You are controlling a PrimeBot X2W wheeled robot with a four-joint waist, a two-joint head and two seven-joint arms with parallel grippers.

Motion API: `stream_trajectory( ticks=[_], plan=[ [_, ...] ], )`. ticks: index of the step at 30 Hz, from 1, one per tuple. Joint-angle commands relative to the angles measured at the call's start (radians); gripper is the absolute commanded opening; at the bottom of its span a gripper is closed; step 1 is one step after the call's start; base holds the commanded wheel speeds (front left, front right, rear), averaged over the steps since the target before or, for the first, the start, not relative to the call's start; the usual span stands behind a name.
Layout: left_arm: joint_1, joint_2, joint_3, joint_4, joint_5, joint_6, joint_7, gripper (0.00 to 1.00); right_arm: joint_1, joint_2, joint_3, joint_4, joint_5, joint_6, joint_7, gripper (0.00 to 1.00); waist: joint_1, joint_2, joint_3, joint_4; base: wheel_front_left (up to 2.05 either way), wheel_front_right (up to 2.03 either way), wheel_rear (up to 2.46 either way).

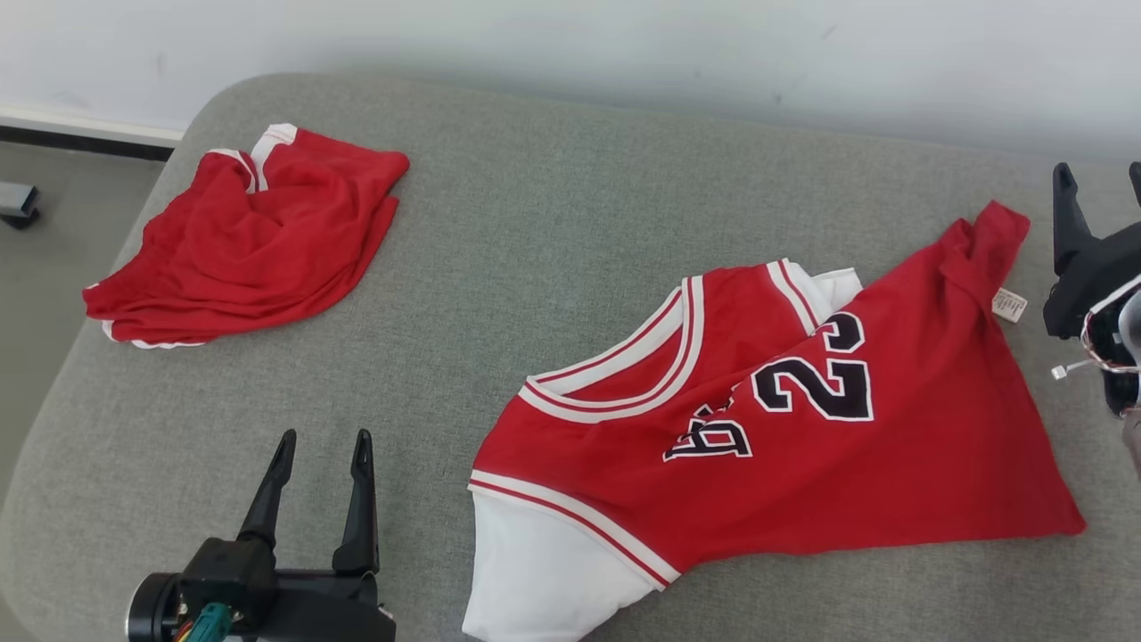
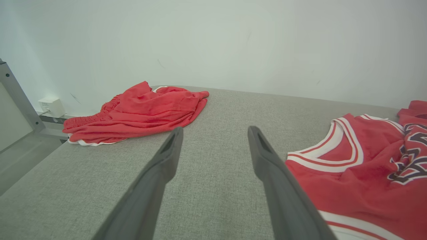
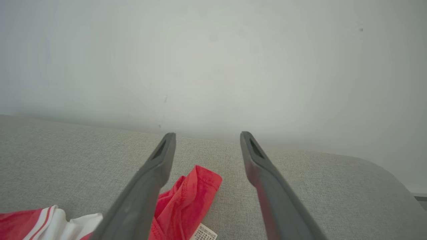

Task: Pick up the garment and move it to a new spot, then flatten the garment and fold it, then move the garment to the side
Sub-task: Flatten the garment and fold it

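We've got the red jersey (image 1: 802,446) lying rumpled on the right half of the grey worktop (image 1: 553,267). Number 23 (image 1: 816,374) reads clearly; the creased lettering and the care tag (image 1: 1009,305) don't. Left end effector (image 1: 324,437) hovers wide open and empty near its white end, and the right end effector (image 1: 1098,169) is open and empty by the tagged corner. We judge they're set to spread it. Red shorts (image 1: 250,241) sit far left.

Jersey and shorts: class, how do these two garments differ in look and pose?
The jersey carries black numbers and letters; the shorts are plain. The jersey lies spread out and looks larger; the shorts sit bunched in a heap. Both are red with white trim.
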Motion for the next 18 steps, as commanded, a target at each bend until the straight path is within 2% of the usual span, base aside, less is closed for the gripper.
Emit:
stream_trajectory(
  ticks=[1,8,14,17,18],
  plan=[
    [0.010,-0.001,0.004,-0.001,0.008,0.005,-0.003,1.00,0.017,0.002,0.003,-0.002,0.011,-0.003,-0.011,1.00,0.0000,-0.0001,-0.014,-0.011,0.00,0.00,0.00],
    [0.041,-0.001,0.042,-0.007,0.031,-0.001,-0.003,1.00,0.123,0.021,0.005,-0.127,0.043,-0.003,-0.078,1.00,0.0000,-0.0001,-0.075,-0.068,0.00,0.00,0.00],
    [0.065,-0.001,0.069,-0.015,0.049,-0.009,-0.003,1.00,0.314,0.047,-0.073,-0.433,0.030,-0.003,-0.077,1.00,0.0000,-0.0001,-0.113,-0.119,0.00,0.00,0.00],
    [0.070,-0.001,0.075,-0.017,0.055,-0.009,-0.003,1.00,0.430,0.084,-0.124,-0.572,0.003,-0.003,-0.077,1.00,0.0000,-0.0001,-0.131,-0.136,0.00,0.00,0.00],
    [0.074,-0.001,0.078,-0.018,0.059,-0.011,-0.003,1.00,0.517,0.111,-0.154,-0.653,-0.017,-0.003,-0.077,1.00,0.0000,-0.0001,-0.142,-0.145,0.00,0.00,0.00]
  ],
)
